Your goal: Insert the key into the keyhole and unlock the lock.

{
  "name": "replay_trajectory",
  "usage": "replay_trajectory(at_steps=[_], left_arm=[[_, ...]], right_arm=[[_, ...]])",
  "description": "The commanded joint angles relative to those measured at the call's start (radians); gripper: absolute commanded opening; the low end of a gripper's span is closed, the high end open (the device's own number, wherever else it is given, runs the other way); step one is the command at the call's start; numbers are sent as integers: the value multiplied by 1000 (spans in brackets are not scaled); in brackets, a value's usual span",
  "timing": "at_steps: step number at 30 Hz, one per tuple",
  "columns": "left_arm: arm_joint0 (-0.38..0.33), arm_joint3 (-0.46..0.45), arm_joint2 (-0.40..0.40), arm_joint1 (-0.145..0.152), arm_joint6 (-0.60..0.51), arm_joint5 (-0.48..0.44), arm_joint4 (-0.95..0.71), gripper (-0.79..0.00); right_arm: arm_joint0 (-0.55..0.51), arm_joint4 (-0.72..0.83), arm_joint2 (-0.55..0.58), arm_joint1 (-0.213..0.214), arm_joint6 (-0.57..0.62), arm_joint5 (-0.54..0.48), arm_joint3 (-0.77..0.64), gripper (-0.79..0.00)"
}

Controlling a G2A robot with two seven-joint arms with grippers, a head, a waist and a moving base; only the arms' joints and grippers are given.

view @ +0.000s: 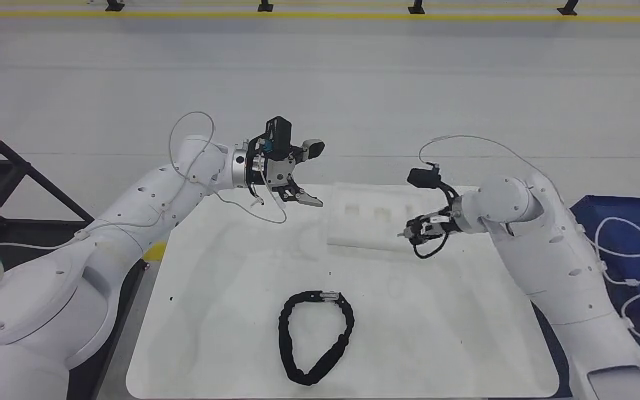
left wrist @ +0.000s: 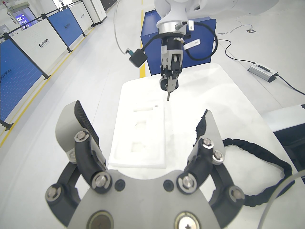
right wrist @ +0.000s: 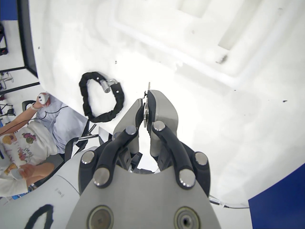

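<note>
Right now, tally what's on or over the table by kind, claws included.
Chain lock: 1
Key: 1
Foam tray: 1
Claws: 2, left claw and right claw
Total: 5

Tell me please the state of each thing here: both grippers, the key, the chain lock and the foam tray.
Left gripper: open, empty, above the table.
Right gripper: shut on the key.
Key: held, blade sticking out, not yet inserted.
Chain lock: closed loop, lying flat on the table.
Foam tray: lying flat, its pockets empty.
</note>
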Motion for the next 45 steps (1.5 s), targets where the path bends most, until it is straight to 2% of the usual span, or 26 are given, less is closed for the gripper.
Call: replay_trajectory(at_steps=[1,7,16,29,37,45], left_arm=[[0,0,0,0,0,0,0,0],[0,0,0,0,0,0,0,0],[0,0,0,0,0,0,0,0],[0,0,0,0,0,0,0,0],[96,-33,-6,1,-98,10,0,0],[200,-35,0,6,-68,0,80,0]], right_arm=[[-33,60,52,10,6,-11,-31,-785],[-116,241,179,31,-16,-33,-56,-785],[-192,418,272,43,-93,-71,-31,-785],[-193,422,273,44,-96,-74,-30,-785],[-193,422,273,44,-96,-74,-30,-785],[-193,422,273,44,-96,-74,-30,-785]])
